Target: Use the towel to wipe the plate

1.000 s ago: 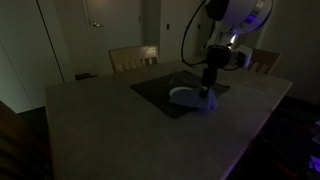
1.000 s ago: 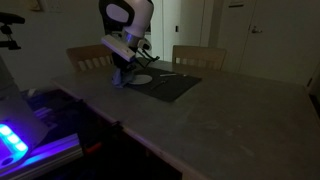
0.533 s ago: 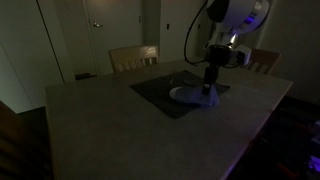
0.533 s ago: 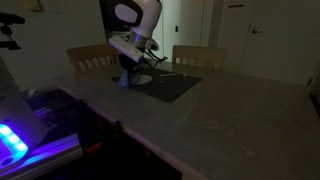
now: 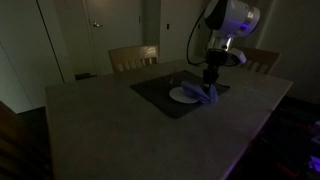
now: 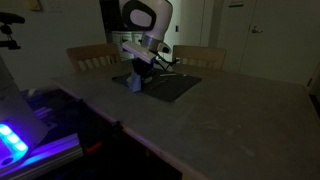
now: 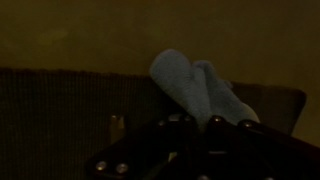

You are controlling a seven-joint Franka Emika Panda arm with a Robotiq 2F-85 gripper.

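Note:
The scene is very dark. A white plate lies on a dark placemat in the middle of the table. My gripper stands just at the plate's right edge, shut on a bluish-grey towel that hangs down onto the mat. In the other exterior view the gripper holds the towel next to the plate. In the wrist view the towel sticks out past my dark fingers over the placemat; the plate is not clear there.
The placemat lies on a large grey table. Wooden chairs stand at its far side; they also show in the other exterior view. A stand with a purple light is beside the table.
The arm has moved a short way with the towel, staying by the plate's edge. The plate has stayed in place.

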